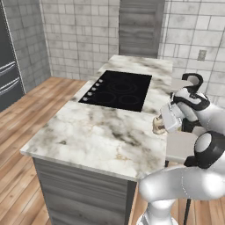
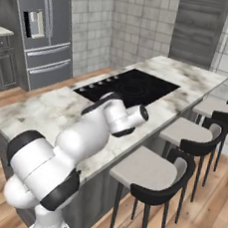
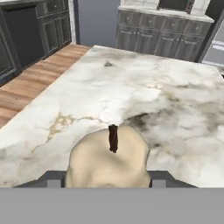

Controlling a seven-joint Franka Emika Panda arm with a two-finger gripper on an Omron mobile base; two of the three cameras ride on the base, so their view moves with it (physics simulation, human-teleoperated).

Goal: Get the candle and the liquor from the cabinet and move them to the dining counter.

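Candle (image 3: 107,162) is gripped between the fingers of the gripper (image 3: 105,181), as seen in the hand view, just above the marble worktop (image 1: 92,132) of the dining counter, near its edge beside the stools (image 2: 147,172).

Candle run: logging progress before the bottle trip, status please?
Gripper shut on candle. Candle over the dining counter, at its stool-side edge. Marble ahead bare; cooktop farther along.

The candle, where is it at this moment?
The candle sits between the pincer tips over the dining counter, near its stool-side edge, short of the cooktop.
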